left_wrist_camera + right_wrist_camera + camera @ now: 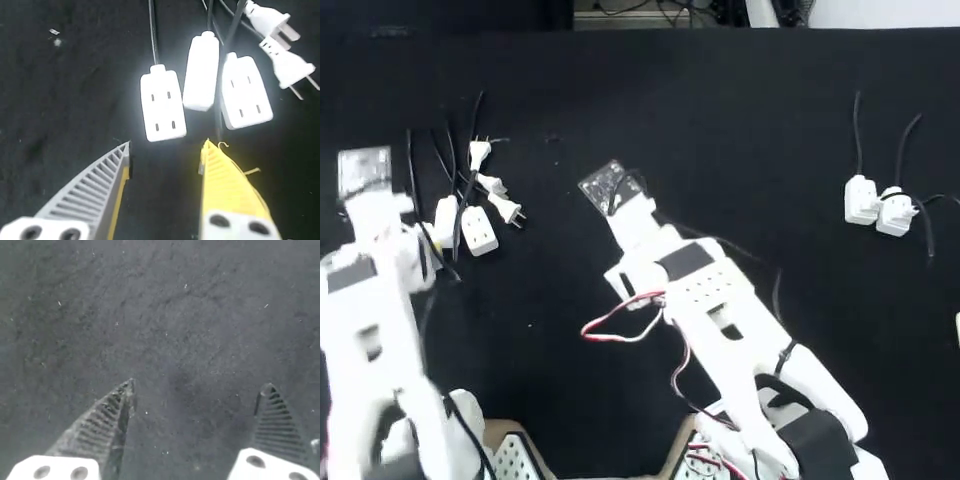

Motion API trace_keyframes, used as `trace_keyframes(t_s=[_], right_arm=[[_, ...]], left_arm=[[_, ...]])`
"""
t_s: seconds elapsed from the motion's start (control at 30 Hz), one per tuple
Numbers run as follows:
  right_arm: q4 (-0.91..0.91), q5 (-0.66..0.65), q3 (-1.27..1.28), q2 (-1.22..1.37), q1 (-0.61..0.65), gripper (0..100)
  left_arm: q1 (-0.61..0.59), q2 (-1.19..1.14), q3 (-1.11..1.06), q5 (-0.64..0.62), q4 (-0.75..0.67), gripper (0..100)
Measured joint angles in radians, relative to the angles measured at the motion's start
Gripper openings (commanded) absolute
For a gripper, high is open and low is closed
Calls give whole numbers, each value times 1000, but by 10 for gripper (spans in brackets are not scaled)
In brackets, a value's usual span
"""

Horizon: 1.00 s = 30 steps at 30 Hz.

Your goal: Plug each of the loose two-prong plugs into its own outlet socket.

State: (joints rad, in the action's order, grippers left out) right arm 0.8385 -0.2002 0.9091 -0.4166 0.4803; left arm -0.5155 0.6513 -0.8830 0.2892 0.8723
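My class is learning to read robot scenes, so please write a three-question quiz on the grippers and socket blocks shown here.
1. True or false: the right gripper is shut.
2. The left gripper is: A) shut on nothing; B) open, with the socket blocks just ahead of it; C) shut on a socket block.
3. In the left wrist view, how many socket blocks show their slots?
Key: 1 false; 2 B; 3 two.
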Motion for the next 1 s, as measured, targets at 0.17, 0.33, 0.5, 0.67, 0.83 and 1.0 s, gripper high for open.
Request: trace_keyframes(t_s=[0.17,0.33,0.5,0.67,0.83,1.0], right_arm=[[-55,0,35,0,0,357],[-60,0,35,0,0,357],[-60,0,35,0,0,357],[-60,0,35,0,0,357],[-60,0,35,0,0,357],[-60,0,35,0,0,357]], left_arm=[[0,-399,273,18,69,237],[-2,-732,611,-5,236,237],[-2,-984,838,-31,292,237],[-5,-1122,959,-28,302,231],[-20,-1148,994,-28,321,134],[-55,-1154,1051,-31,434,46]])
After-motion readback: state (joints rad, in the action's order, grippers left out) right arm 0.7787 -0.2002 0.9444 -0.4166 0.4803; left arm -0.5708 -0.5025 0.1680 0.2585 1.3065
